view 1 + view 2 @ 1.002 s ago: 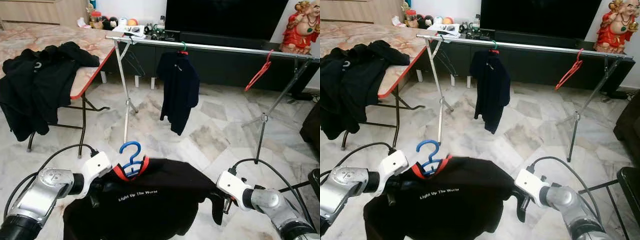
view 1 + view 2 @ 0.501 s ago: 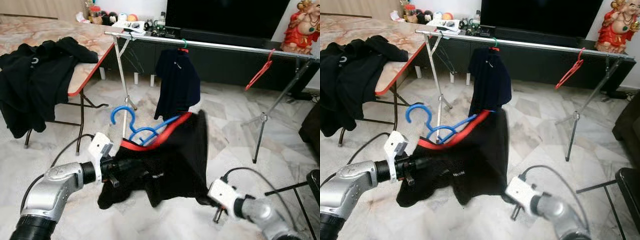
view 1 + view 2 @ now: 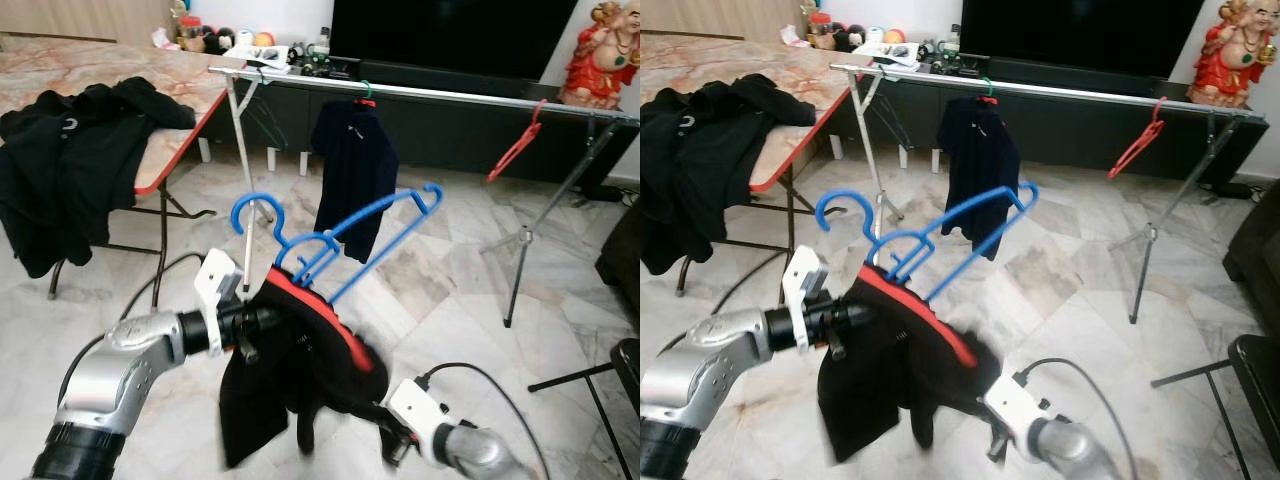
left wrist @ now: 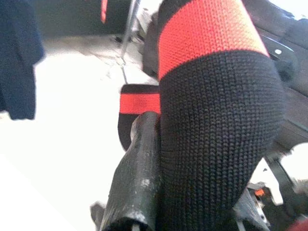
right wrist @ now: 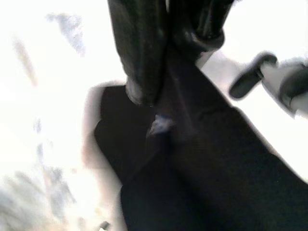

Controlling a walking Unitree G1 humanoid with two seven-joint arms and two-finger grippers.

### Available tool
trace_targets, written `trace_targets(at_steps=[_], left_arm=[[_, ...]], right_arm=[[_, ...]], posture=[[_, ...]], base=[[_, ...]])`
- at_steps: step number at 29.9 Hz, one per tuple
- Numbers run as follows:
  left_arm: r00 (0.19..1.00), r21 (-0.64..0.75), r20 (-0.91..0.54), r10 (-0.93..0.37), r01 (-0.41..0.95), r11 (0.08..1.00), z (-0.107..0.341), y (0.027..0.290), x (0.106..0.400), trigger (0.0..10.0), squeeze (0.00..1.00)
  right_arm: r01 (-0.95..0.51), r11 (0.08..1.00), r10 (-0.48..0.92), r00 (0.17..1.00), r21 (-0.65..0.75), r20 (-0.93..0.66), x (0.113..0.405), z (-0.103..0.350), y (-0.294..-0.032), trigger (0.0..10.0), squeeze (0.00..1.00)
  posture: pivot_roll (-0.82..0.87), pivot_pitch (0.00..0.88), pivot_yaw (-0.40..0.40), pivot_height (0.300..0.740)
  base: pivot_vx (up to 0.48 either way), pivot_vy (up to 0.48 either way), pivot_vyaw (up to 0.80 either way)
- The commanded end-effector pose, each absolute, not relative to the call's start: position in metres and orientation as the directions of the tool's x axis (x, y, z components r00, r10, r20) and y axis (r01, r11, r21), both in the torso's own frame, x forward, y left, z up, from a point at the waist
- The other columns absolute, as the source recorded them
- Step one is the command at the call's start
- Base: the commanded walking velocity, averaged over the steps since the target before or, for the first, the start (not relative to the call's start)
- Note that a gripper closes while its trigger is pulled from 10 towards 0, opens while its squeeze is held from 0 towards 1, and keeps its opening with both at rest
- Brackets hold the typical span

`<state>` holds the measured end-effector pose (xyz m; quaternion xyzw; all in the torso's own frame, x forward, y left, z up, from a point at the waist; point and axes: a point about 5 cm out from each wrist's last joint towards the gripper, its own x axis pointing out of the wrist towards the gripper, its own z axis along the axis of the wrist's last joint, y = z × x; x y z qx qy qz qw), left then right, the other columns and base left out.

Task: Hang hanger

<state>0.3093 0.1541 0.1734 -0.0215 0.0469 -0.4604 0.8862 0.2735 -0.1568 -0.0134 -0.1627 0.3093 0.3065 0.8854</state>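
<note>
A blue hanger [image 3: 330, 240] tilts steeply in front of me, hook to the left, its right arm bare and pointing up. A black shirt with a red collar [image 3: 290, 380] hangs bunched from its lower left end. My left gripper [image 3: 250, 325] is shut on the shirt by the collar; in the left wrist view one finger [image 4: 137, 178] presses the red and black knit [image 4: 211, 96]. Low at the front, my right gripper [image 3: 395, 445] is shut on the shirt's loose black fabric [image 5: 192, 168]. The silver clothes rail [image 3: 450, 97] stands beyond.
On the rail hang a navy shirt [image 3: 355, 170] and a bare red hanger [image 3: 515, 145]. The rail's stand legs [image 3: 245, 200] are near the hanger's hook. A table [image 3: 175, 90] with black clothes [image 3: 70, 160] stands at the left. Marble floor lies between me and the rail.
The shirt has slipped off the hanger's right arm, which now sticks up bare. The fabric has bunched lower, and my right gripper has sunk with it.
</note>
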Motion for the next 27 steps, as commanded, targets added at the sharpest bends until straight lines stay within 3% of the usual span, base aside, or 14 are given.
trace_targets(at_steps=[1,4,5,6,7,8,10,11,12,13,15,16,22,27], left_arm=[[0.596,-0.053,-0.018,-0.803,0.801,0.596,0.182,0.157,0.313,0.0,0.0],[0.573,-0.059,-0.03,-0.819,0.817,0.573,0.181,0.154,0.31,0.0,0.0],[0.555,-0.057,-0.044,-0.831,0.829,0.556,0.179,0.153,0.307,0.0,0.0],[0.543,-0.057,-0.054,-0.838,0.836,0.546,0.178,0.152,0.305,0.0,0.0],[0.534,-0.052,-0.067,-0.843,0.842,0.537,0.177,0.152,0.304,0.0,0.0],[0.529,-0.035,-0.108,-0.841,0.844,0.535,0.172,0.154,0.302,0.0,0.0],[0.542,-0.013,-0.15,-0.827,0.835,0.55,0.166,0.157,0.302,1.3,0.0],[0.565,0.005,-0.179,-0.806,0.819,0.573,0.161,0.161,0.303,1.9,0.0],[0.582,0.025,-0.203,-0.788,0.807,0.59,0.156,0.163,0.305,3.8,0.0],[0.62,0.081,-0.251,-0.743,0.778,0.623,0.147,0.168,0.308,9.3,0.0],[0.636,0.103,-0.272,-0.722,0.766,0.635,0.143,0.17,0.309,9.3,0.0],[0.649,0.093,-0.265,-0.713,0.753,0.651,0.141,0.169,0.31,10.0,0.0],[0.691,0.072,-0.226,-0.686,0.714,0.696,0.137,0.167,0.313,10.0,0.0],[0.7,0.083,-0.216,-0.68,0.708,0.702,0.135,0.166,0.315,10.0,0.0]], right_arm=[[-0.531,0.844,0.355,0.664,-0.08,-0.658,0.277,-0.014,-0.168,0.0,0.0],[-0.539,0.836,0.346,0.663,-0.102,-0.664,0.275,-0.016,-0.165,0.0,0.0],[-0.551,0.828,0.352,0.654,-0.103,-0.67,0.274,-0.017,-0.164,8.0,0.0],[-0.558,0.824,0.355,0.647,-0.101,-0.675,0.273,-0.018,-0.164,8.0,0.0],[-0.566,0.818,0.358,0.641,-0.103,-0.679,0.273,-0.018,-0.163,10.0,0.0],[-0.6,0.79,0.365,0.628,-0.128,-0.687,0.273,-0.017,-0.165,10.0,0.0],[-0.628,0.761,0.361,0.618,-0.162,-0.699,0.274,-0.016,-0.168,10.0,0.09],[-0.649,0.743,0.367,0.599,-0.163,-0.712,0.273,-0.015,-0.171,10.0,0.71],[-0.669,0.727,0.383,0.58,-0.153,-0.719,0.273,-0.014,-0.172,10.0,1.0],[-0.73,0.668,0.426,0.534,-0.145,-0.73,0.271,-0.011,-0.175,10.0,1.0],[-0.762,0.631,0.445,0.508,-0.145,-0.737,0.27,-0.01,-0.176,10.0,1.0],[-0.779,0.612,0.458,0.49,-0.137,-0.741,0.27,-0.008,-0.179,10.0,1.0],[-0.849,0.514,0.471,0.397,-0.121,-0.787,0.265,-0.003,-0.191,10.0,1.0],[-0.846,0.517,0.455,0.402,-0.132,-0.795,0.264,-0.002,-0.194,10.0,1.0]], posture=[[0.1,0.048,-0.072,0.74],[0.1,0.048,-0.072,0.74],[0.1,0.048,-0.072,0.74],[0.1,0.05,-0.073,0.74],[0.1,0.05,-0.073,0.74],[0.1,0.05,-0.073,0.74],[0.1,0.05,-0.073,0.74],[0.1,0.055,-0.074,0.74],[0.09,0.054,-0.074,0.74],[0.09,0.053,-0.074,0.74],[0.09,0.053,-0.074,0.74],[0.09,0.054,-0.077,0.74],[0.08,0.053,-0.084,0.74],[0.08,0.053,-0.085,0.74]], base=[[0.0,0.0,0.0],[0.0,0.0,0.0],[0.0,0.0,0.0],[0.0,0.0,0.0],[0.0,0.0,0.0],[0.0,0.0,0.0],[0.0,0.0,0.0],[0.0,0.0,0.0],[0.0,0.0,0.0],[0.0,0.0,0.0],[0.0,0.0,0.0],[0.0,0.0,0.0],[0.0,0.0,0.0],[0.0,0.0,0.0]])
